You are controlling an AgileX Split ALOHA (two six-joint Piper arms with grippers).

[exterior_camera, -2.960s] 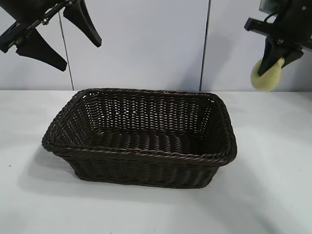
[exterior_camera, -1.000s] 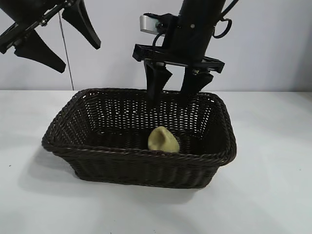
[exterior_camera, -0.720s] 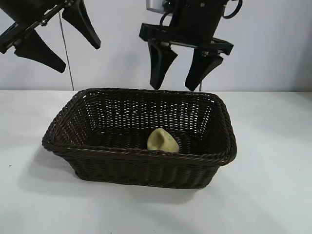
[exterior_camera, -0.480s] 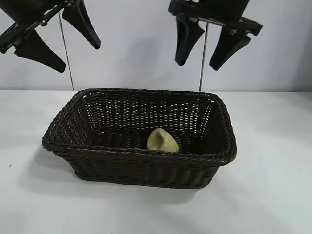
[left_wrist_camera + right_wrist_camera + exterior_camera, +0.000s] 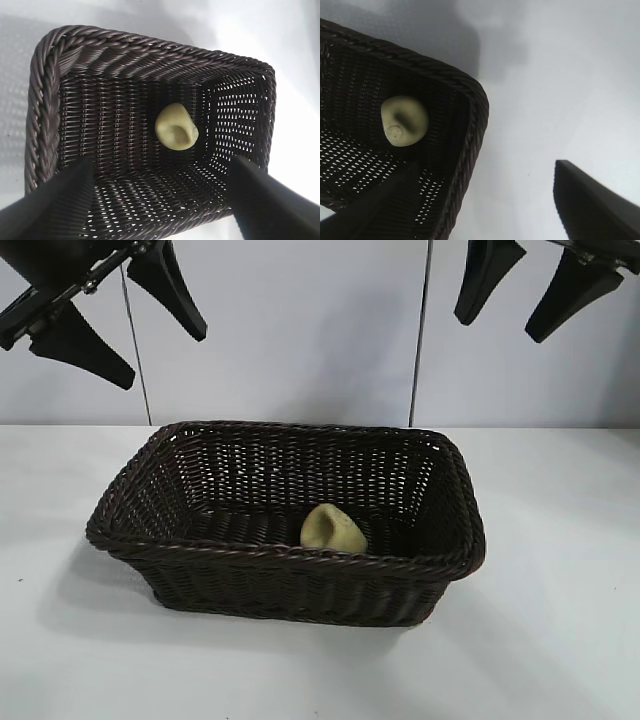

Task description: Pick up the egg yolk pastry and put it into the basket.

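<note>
step: we judge placing done, egg yolk pastry [image 5: 332, 530] inside basket [image 5: 150, 550] | right gripper [image 5: 537, 288] released, empty, above basket's right end | left gripper [image 5: 120, 312] spread, parked above its left | next: we only retreat

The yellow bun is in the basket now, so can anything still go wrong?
Not much, but two small things. The egg yolk pastry lies tilted on the woven floor of the basket, close to the near wall, so it might roll or settle if the basket is bumped. The right gripper hangs open, high above the basket's right end; the left gripper hangs open at the upper left. A careless sweep low over the braided rim could nudge the basket.
</note>
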